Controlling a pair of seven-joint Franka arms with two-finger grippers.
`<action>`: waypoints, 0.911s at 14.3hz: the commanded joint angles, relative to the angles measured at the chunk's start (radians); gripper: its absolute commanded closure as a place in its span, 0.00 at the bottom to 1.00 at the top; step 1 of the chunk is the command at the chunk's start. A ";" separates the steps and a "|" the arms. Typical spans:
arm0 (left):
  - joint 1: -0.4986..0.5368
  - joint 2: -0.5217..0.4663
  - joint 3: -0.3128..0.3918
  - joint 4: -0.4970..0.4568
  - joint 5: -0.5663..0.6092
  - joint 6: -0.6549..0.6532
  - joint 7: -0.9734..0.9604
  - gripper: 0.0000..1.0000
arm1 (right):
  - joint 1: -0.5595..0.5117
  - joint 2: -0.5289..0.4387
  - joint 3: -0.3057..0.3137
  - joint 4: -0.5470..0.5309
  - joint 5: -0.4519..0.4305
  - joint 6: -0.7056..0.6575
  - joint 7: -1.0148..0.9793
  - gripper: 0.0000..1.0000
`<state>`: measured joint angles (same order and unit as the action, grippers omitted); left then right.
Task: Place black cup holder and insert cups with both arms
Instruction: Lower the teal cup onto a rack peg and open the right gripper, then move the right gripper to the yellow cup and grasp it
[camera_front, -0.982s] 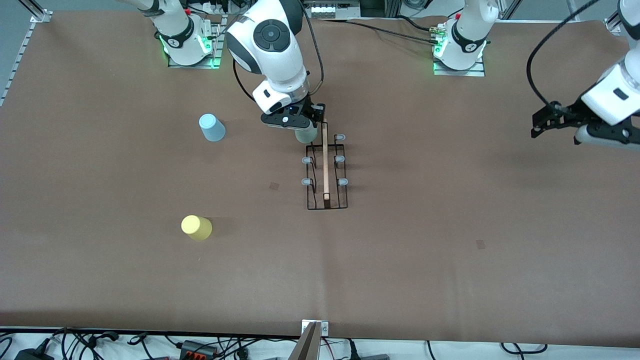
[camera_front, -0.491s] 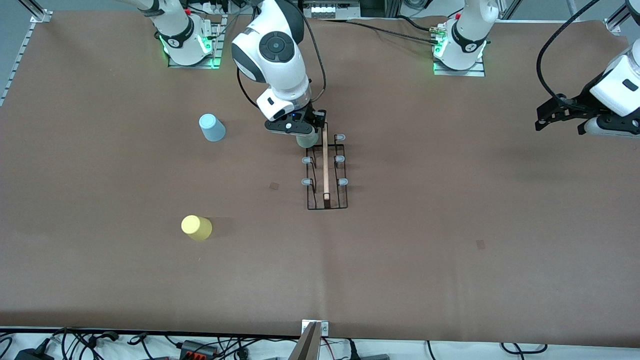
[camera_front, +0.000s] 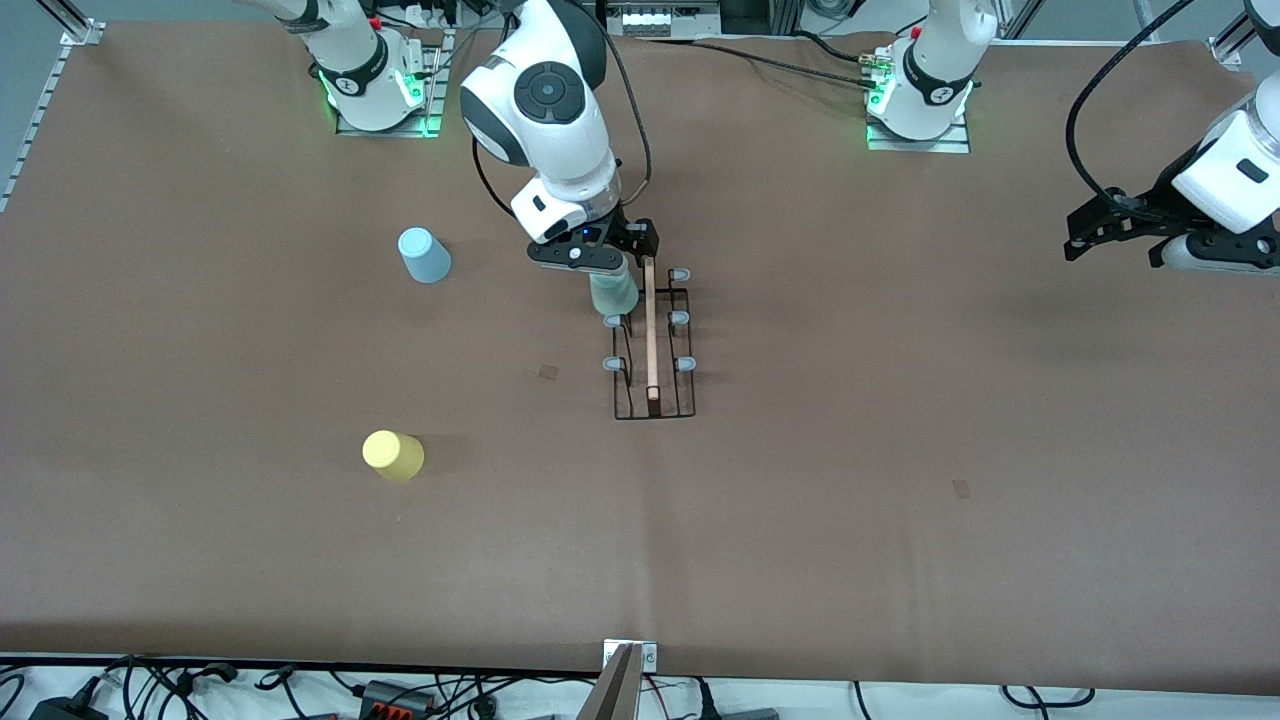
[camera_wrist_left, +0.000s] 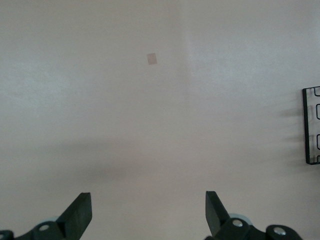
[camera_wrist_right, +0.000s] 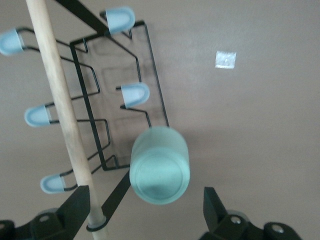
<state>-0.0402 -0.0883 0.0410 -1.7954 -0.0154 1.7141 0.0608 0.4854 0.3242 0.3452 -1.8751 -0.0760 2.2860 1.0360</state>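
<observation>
The black cup holder (camera_front: 655, 414) stands mid-table, its wooden handle (camera_front: 650, 330) pointing toward the front camera. A mint green cup (camera_front: 613, 293) sits upside down and tilted over the peg farthest from that camera, on the row toward the right arm's end. My right gripper (camera_front: 608, 262) hangs just over that cup, open, its fingers clear of the cup (camera_wrist_right: 160, 167) on both sides. A light blue cup (camera_front: 424, 255) and a yellow cup (camera_front: 392, 455) stand inverted toward the right arm's end. My left gripper (camera_front: 1115, 240) waits open over bare table at the left arm's end.
In the left wrist view, one end of the holder (camera_wrist_left: 306, 125) shows at the frame's edge. Small tape patches (camera_front: 548, 371) (camera_front: 961, 488) mark the brown table cover. Cables run along the edge nearest the front camera.
The right gripper has opened and let go of the mint green cup, which now rests lower on its peg. The left gripper has shifted slightly.
</observation>
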 joint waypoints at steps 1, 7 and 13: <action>0.000 0.007 -0.004 0.027 -0.009 -0.022 -0.010 0.00 | -0.071 -0.069 0.005 -0.007 -0.011 -0.074 -0.094 0.00; 0.000 0.005 -0.004 0.027 -0.009 -0.025 -0.010 0.00 | -0.355 -0.085 -0.032 -0.015 -0.011 -0.175 -0.620 0.00; -0.001 0.005 -0.006 0.027 -0.009 -0.033 -0.010 0.00 | -0.416 0.119 -0.167 0.016 -0.016 0.148 -0.868 0.00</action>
<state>-0.0402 -0.0883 0.0389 -1.7937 -0.0154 1.7055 0.0594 0.0731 0.3730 0.1965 -1.8912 -0.0821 2.3433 0.2364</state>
